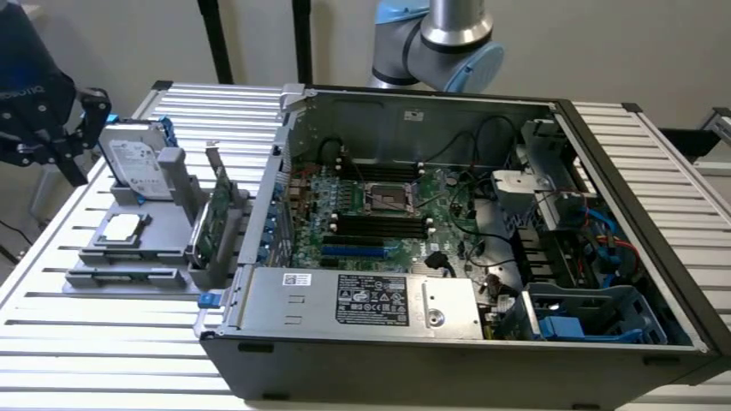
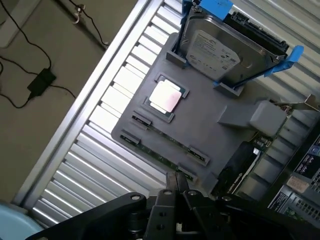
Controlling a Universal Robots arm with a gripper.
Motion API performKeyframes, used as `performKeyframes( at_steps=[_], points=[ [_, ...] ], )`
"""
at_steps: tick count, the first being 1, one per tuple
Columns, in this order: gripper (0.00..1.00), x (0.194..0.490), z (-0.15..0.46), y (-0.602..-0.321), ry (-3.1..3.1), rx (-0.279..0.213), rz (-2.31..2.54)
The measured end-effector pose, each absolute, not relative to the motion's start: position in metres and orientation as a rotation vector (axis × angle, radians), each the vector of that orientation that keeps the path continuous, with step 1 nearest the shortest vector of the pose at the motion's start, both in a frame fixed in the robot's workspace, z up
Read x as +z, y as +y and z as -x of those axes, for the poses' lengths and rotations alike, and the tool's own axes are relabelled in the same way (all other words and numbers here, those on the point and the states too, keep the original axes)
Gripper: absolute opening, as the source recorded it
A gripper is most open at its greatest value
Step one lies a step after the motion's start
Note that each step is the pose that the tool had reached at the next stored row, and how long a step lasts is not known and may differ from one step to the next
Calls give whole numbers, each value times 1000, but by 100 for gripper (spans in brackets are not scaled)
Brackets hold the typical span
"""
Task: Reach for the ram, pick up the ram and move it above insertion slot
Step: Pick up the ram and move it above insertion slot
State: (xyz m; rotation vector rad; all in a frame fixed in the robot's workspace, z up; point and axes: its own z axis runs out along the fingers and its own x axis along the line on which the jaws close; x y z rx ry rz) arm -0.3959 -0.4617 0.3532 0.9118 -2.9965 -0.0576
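Observation:
The ram (image 2: 161,158) is a thin green stick lying in a groove along the outer edge of a grey holder tray (image 2: 200,125). My gripper (image 2: 176,184) hangs above the tray, clear of the ram, with its tip over one end of the stick. Its two black fingers are pressed together with nothing between them. In the exterior view the gripper (image 1: 68,158) is high at the exterior view's left, beside the tray (image 1: 137,257). The insertion slot (image 1: 377,224) is one of several parallel black sockets on the motherboard inside the open computer case (image 1: 457,360).
On the tray stand a silver hard drive (image 2: 225,45) in blue rails, a square CPU (image 2: 165,96) and an upright green expansion card (image 1: 217,214). A blue slot (image 1: 354,251) lies beside the black sockets. The case wall (image 1: 269,214) rises between tray and motherboard.

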Motion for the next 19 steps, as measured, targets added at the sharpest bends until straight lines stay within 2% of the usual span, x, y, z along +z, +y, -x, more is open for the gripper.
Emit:
performKeyframes(
  at_steps=[19],
  points=[
    [11, 351, 396, -462, -2796, -51, -1415]
  ],
)
